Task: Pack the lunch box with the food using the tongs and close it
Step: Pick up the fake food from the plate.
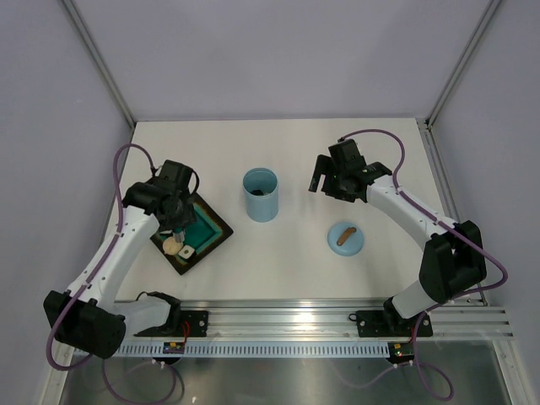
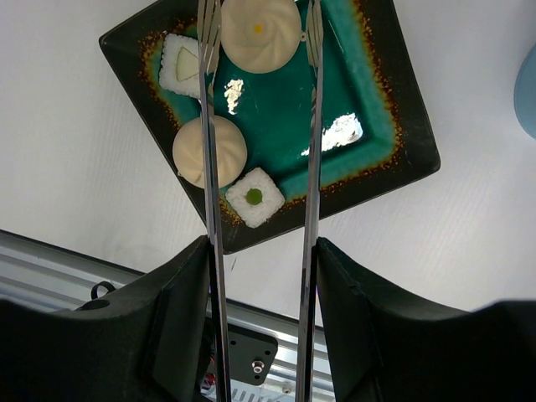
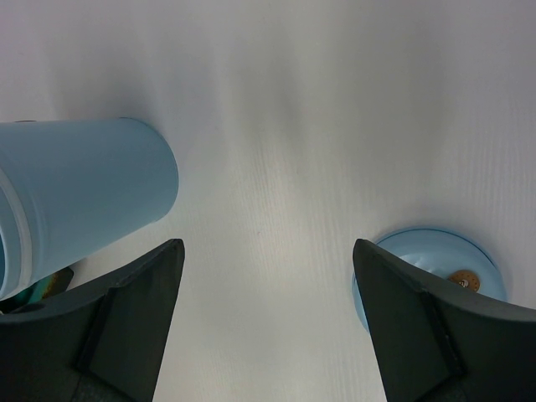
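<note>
Packing looks part done: something dark lies in the box (image 1: 261, 211) at mid-frame, and four food pieces (image 2: 209, 151) sit on the tray (image 2: 402, 159). The left gripper (image 2: 261, 243) clamps the tongs (image 2: 311, 167), half-spread astride a bun (image 2: 260, 33). The right gripper (image 3: 266, 247) gapes empty, and the lid (image 1: 346, 239) lies off, right of the box.

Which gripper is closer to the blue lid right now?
Right. The right gripper hangs just beyond the lid, on its far side; the left gripper is well away, over the dark tray, holding the tongs.
</note>
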`<state>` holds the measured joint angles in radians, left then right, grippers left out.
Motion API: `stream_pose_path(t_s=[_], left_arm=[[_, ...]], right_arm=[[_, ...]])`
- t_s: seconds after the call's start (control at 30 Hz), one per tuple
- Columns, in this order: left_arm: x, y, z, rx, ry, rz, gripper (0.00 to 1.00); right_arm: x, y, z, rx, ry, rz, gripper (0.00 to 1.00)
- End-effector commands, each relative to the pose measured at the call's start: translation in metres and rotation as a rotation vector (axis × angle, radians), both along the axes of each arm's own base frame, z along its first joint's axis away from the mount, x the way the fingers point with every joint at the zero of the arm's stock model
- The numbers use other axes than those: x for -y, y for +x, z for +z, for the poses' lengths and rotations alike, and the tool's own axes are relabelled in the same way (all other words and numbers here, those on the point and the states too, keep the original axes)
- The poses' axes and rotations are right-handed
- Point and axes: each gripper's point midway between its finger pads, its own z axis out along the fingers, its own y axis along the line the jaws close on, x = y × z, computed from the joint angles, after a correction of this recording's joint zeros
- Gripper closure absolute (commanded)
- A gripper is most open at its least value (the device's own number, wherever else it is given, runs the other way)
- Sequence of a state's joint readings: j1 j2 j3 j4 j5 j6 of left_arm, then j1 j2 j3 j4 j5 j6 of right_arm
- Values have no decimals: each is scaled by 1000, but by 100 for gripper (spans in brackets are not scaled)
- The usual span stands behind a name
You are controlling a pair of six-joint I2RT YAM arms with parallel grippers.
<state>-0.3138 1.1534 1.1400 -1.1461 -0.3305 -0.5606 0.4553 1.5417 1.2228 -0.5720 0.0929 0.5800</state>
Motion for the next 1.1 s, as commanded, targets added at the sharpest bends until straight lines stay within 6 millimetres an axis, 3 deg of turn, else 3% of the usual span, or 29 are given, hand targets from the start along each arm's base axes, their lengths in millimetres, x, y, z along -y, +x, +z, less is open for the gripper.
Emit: stream_pose_path(t_s=[0.0,0.37,0.67,0.9,1.03,1.07], left_arm=[[-2,14,-2,36,13,3,46],[-1,18,-17,25,-21,13,45],[4,20,-16,27,-55,2,50],[4,18,-18,30,-62,10,69],[3,17,-14,35,-58,12,98],[4,17,-12,41,-60,10,100]], right_arm=[[-4,2,15,50,18,7,11],[-8,5,17,53,35,15,10],[-9,6,20,57,38,21,10],[-7,4,18,55,35,19,10],[-8,4,19,57,36,18,10],[-7,4,18,55,36,17,10]])
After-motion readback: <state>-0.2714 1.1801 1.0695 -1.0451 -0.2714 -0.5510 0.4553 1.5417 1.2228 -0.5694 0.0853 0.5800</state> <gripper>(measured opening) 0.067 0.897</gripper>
